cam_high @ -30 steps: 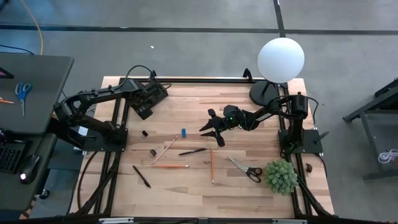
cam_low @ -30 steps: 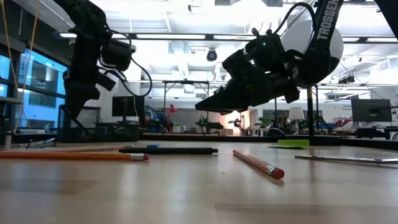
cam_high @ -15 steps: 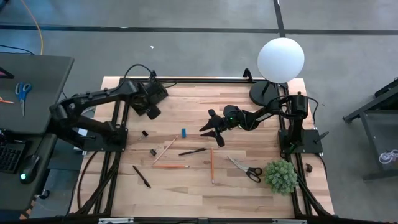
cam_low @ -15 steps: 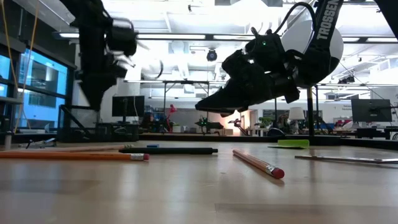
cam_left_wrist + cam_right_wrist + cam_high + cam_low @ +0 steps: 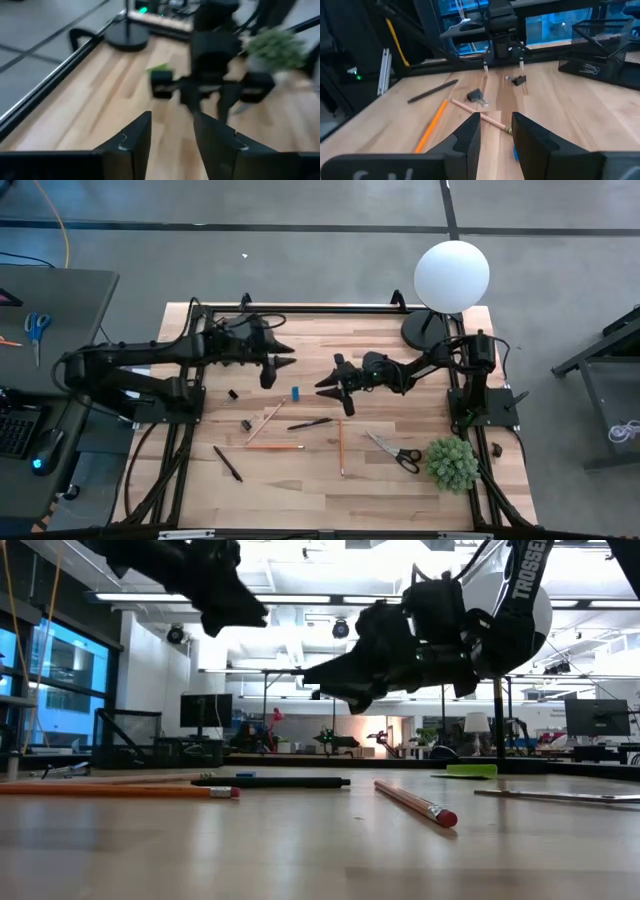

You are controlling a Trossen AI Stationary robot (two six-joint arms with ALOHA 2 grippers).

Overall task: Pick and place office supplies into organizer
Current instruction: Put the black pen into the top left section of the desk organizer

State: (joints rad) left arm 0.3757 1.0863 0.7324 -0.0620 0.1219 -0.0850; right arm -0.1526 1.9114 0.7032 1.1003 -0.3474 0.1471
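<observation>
**Both grippers open, empty, above table centre**

"TROSSEN" legible on right arm in low view. Left gripper [image 5: 278, 363] stretched out level toward table middle, fingers partly open, holding nothing. Right gripper [image 5: 334, 385] reaching in from opposite side, fingers slightly parted, also empty; tips near blue eraser [image 5: 296, 392]. Black mesh organizer [image 5: 606, 44] at table edge, seen in right wrist view; contents can't tell. Pencils [image 5: 340, 446], black pen [image 5: 309, 423], black-handled scissors [image 5: 393, 451] loose on wood.

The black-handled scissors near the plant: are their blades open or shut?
Shut. In the high view the black-handled scissors lie flat on the table beside the plant, and their two blades lie closed together.
</observation>
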